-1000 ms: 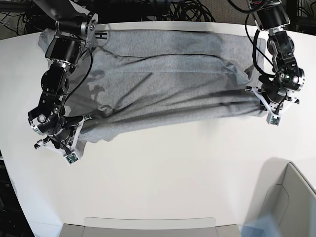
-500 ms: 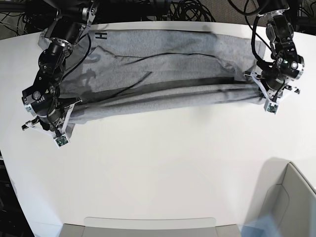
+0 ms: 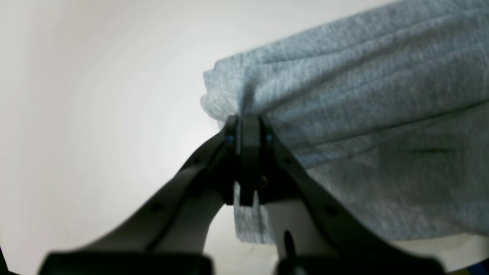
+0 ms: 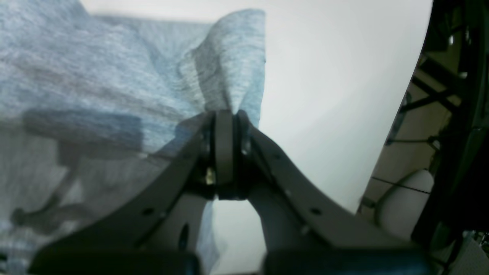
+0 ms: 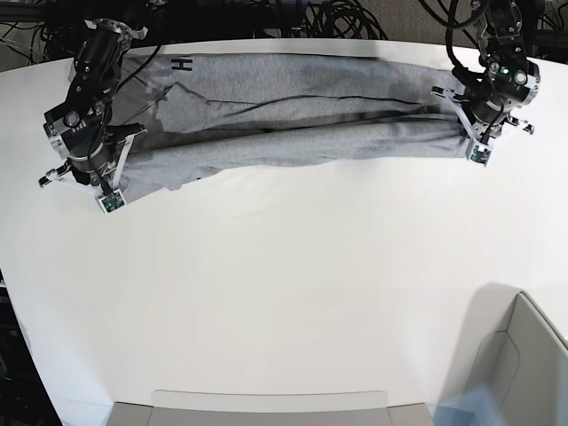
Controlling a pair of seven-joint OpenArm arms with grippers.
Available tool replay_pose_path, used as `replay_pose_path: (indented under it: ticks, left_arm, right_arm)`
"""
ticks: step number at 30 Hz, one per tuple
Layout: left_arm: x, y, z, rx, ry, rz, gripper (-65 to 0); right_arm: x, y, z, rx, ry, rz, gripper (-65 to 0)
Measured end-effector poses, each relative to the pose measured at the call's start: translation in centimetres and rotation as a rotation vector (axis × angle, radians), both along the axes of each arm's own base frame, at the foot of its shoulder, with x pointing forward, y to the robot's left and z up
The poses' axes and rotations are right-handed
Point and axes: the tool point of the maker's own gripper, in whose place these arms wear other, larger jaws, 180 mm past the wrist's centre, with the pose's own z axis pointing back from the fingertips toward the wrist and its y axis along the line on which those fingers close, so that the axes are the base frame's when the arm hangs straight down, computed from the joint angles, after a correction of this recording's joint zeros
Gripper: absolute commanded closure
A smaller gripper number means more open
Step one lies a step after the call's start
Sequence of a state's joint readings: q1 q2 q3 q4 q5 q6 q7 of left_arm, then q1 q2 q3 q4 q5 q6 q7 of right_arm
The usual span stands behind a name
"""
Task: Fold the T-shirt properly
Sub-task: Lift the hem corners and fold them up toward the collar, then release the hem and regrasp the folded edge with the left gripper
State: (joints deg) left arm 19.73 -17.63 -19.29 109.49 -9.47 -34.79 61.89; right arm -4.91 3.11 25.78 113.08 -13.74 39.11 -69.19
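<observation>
Right pincer (image 4: 225, 114) tight on a bunched T-shirt (image 4: 95, 84) edge above white table (image 4: 336, 95).

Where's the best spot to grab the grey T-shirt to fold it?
At its two ends, as now: the left gripper and right gripper each pinch a bunched corner of the T-shirt, coming in from the outer sides. The shirt is stretched long across the table, so end grips probably keep it taut.

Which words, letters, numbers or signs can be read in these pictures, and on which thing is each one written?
"H": one black block letter, lying sideways, on the T-shirt near its far corner, beside the left arm, in the base view. Any further lettering is hidden in the folds.
Both wrist views show only plain grey cloth; no text there.
No readable label on the table or the arms.
</observation>
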Motion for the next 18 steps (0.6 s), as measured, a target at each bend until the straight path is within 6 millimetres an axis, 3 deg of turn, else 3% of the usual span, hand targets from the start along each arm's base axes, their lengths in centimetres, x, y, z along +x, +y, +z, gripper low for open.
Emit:
replay_pose_path:
  ticks: [4,10,18]
  left_arm:
    - [-0.8,-0.1,-0.4,-0.001,0.019,-0.001,0.0]
    - [-1.1,0.0,-0.5,-0.001,0.025,-0.001,0.0]
    - [-2.2,-0.6,-1.3,-0.016,0.053,0.007,-1.0]
  right_arm:
    - [-1.9,0.0,-0.7,-0.01,0.033,0.005,0.0]
    - [-6.0,0.3,-3.6,0.0,0.151,0.006,0.0]
    - [-7.4,1.2,-4.7,0.026,0.188,0.007,0.0]
